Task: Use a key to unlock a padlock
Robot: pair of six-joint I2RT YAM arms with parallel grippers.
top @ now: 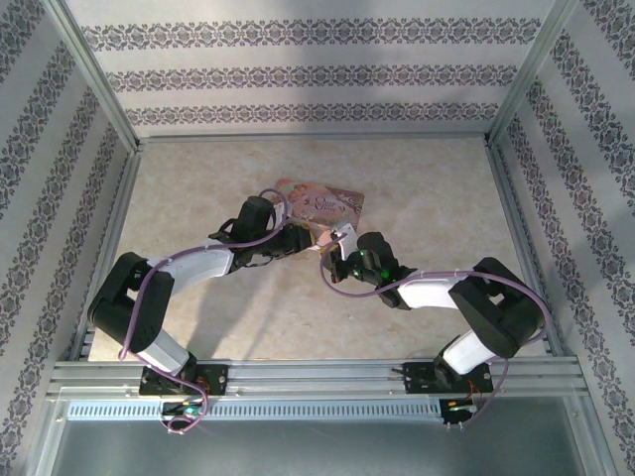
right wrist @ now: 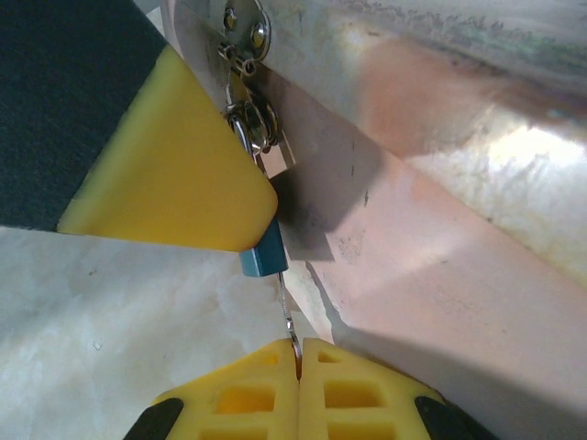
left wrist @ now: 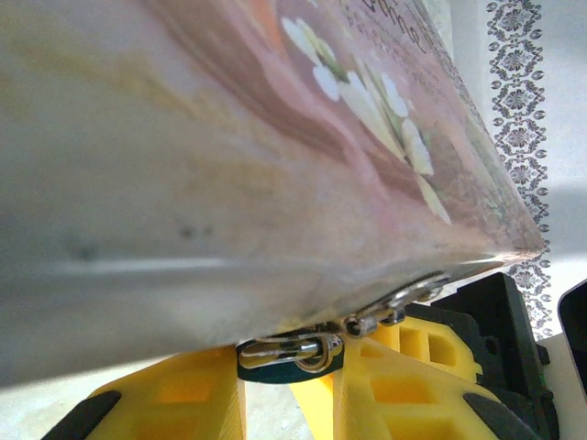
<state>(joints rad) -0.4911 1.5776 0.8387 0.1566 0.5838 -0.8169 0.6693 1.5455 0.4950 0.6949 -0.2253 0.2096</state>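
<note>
Two grippers meet at the near edge of your pink box point(top: 332, 201), which is closed, its contents hidden. The padlock point(right wrist: 264, 255) hangs from the metal hasp point(right wrist: 248, 32) on the box's edge, clamped between the yellow fingers of your left gripper point(left wrist: 289, 362). Just beside the box, your right gripper point(right wrist: 299, 362) has its fingers pressed together on the key point(right wrist: 285, 312), whose tip meets the padlock's underside.

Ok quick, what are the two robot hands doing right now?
The left gripper is closed, holding the padlock.
The right gripper is closed, pinching the key.
</note>
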